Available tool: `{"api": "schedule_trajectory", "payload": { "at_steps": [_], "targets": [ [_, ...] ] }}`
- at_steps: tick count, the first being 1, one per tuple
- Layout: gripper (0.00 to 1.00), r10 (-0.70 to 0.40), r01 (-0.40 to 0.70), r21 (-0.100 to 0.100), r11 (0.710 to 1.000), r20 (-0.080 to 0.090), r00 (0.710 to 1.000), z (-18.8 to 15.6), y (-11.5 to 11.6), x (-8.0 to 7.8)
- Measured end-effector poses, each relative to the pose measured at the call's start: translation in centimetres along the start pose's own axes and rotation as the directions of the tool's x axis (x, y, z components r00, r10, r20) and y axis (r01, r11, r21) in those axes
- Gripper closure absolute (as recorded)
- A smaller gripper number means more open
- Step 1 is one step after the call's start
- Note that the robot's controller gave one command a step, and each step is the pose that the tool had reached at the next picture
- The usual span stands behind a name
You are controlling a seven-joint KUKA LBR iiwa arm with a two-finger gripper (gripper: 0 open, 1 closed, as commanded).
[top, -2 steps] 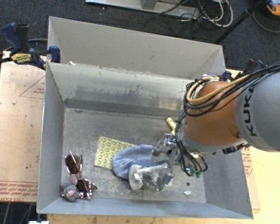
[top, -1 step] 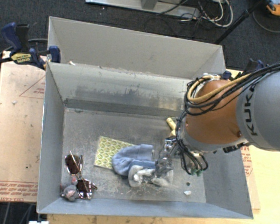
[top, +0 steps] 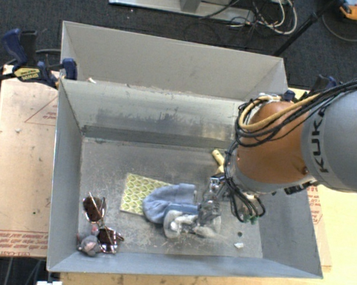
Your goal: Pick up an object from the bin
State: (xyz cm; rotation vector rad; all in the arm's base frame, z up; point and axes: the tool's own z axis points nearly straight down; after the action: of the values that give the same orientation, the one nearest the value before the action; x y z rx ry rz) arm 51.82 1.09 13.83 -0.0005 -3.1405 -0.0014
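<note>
My gripper [top: 210,208] reaches down in the middle of the bin floor, right of centre. It stands at the right edge of a crumpled blue-grey cloth [top: 166,201]. A small whitish lumpy thing [top: 177,223] lies just left of and below the gripper, touching the cloth's lower edge. A flat yellow-green patterned square [top: 137,193] lies partly under the cloth on its left. A yellow piece [top: 218,156] pokes out behind the gripper, mostly hidden by the arm.
Brown-lensed sunglasses [top: 99,223] lie near the front left corner. A tiny white scrap [top: 238,245] sits near the front right. The arm's orange cover and cables hang over the bin's right side. The back of the floor is bare metal.
</note>
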Motion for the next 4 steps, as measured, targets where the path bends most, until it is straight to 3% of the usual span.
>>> {"api": "schedule_trajectory", "payload": {
  "at_steps": [1,2,3,4],
  "targets": [
    [1.00,0.002,-0.002,0.000,1.000,0.005,1.000,0.3,-0.1,0.1],
    [1.00,0.016,-0.016,0.001,1.000,-0.011,1.000,0.9,-0.2,-0.4],
    [1.00,-0.001,0.001,0.000,1.000,0.003,1.000,-3.5,-0.6,0.2],
    [1.00,0.015,-0.015,0.000,1.000,0.002,1.000,-6.7,-1.6,1.0]
  ]
}}
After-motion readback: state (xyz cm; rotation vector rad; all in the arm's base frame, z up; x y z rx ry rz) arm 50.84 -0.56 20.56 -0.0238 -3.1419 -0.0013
